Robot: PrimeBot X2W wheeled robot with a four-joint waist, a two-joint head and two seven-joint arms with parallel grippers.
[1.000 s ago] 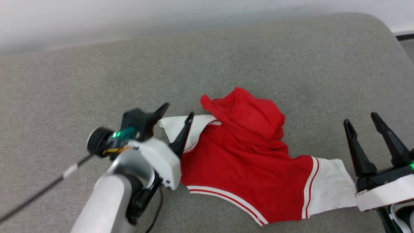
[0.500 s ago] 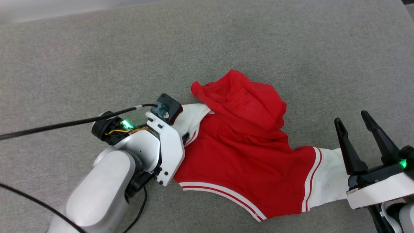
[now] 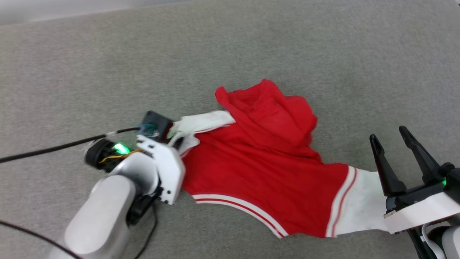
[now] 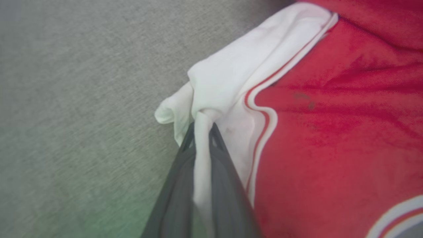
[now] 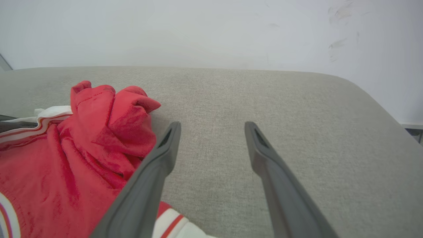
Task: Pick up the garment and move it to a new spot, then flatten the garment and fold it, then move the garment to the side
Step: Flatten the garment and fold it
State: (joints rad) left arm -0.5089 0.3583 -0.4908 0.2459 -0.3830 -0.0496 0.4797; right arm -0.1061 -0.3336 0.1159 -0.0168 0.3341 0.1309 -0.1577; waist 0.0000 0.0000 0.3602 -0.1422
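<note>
Dragged leftward since half a second ago, together with the left claw (image 4: 201, 127), shut narrow on a pinched fold of white sleeve (image 4: 231, 66). Just right of that, spread over the grey surface (image 3: 251, 43): garment (image 3: 266, 169), red body stretched out, far part bunched up. Farthest right, right claw (image 3: 387, 132) held wide, gripping nothing, near the other sleeve.

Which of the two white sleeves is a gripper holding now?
The sleeve on the robot's left, pinched in the shut left gripper; the other sleeve lies loose beside the open right gripper.
</note>
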